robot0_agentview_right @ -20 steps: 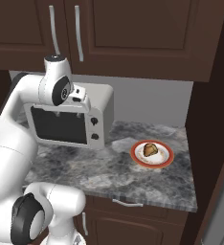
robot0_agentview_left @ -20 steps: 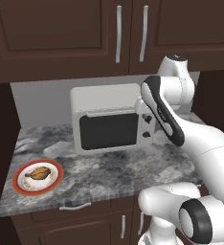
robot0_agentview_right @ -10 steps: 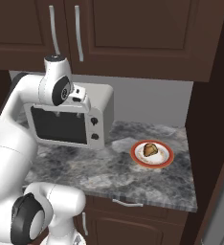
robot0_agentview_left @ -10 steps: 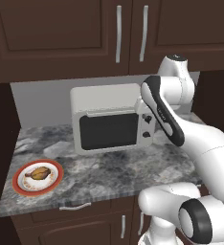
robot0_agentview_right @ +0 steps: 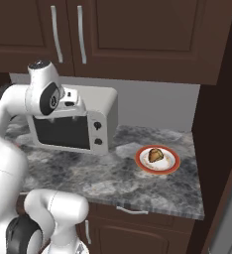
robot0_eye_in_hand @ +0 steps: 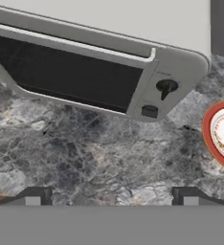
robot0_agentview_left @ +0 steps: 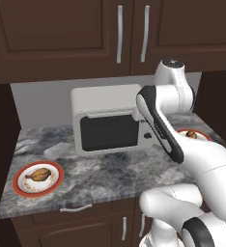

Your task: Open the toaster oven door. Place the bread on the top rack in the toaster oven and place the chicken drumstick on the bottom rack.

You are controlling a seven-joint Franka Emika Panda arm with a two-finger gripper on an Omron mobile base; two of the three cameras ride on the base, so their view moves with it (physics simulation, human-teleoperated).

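Tool [robot0_eye_in_hand: 112,194] jaws apart, gripping nothing — you look down at the grey marble counter [robot0_eye_in_hand: 99,158].
Toaster oven [robot0_agentview_left: 110,118] sits at the counter's back, its door [robot0_agentview_left: 110,131] shut — one red-rimmed plate [robot0_agentview_left: 37,177] on each side.

Matt off-white toaster oven [robot0_agentview_left: 105,99], glossy black glass toaster oven door [robot0_agentview_left: 110,132], mottled grey stone counter [robot0_agentview_left: 100,176], dark wood cabinets [robot0_agentview_left: 62,34]

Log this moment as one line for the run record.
phase: approach | toaster oven door: closed | tool: open, empty, above counter before oven | both plates: still loaded
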